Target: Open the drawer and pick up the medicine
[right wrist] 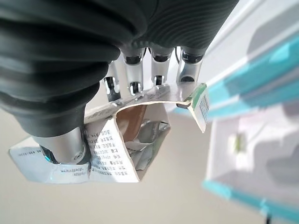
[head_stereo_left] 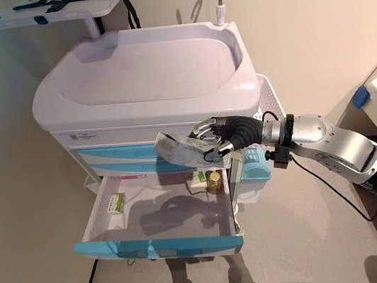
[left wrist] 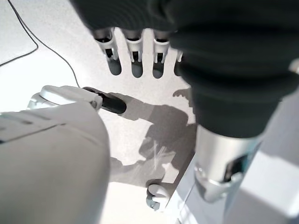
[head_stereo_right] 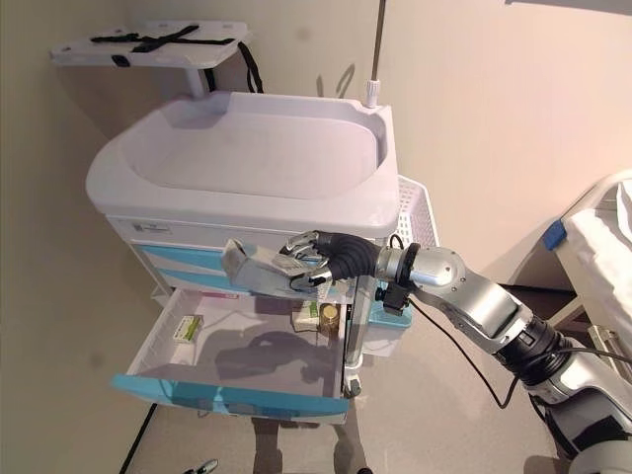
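Already the right hand (head_stereo_left: 211, 138) had its fingers and thumb curled round the medicine box (head_stereo_left: 176, 151), squashing its open end, and held it above the pulled-out drawer (head_stereo_left: 162, 245) in front of the cart (head_stereo_left: 146, 101). The box's long axis ran from the palm toward nine o'clock, slightly up, over the drawer's back half, where a small green pack (head_stereo_left: 116, 202) lay at eight o'clock and a brown bottle (head_stereo_left: 214, 180) at six. The left hand (left wrist: 135, 51) hung well above the floor, fingers straight and holding nothing, so the right seemed clearly the one to carry the box clear.
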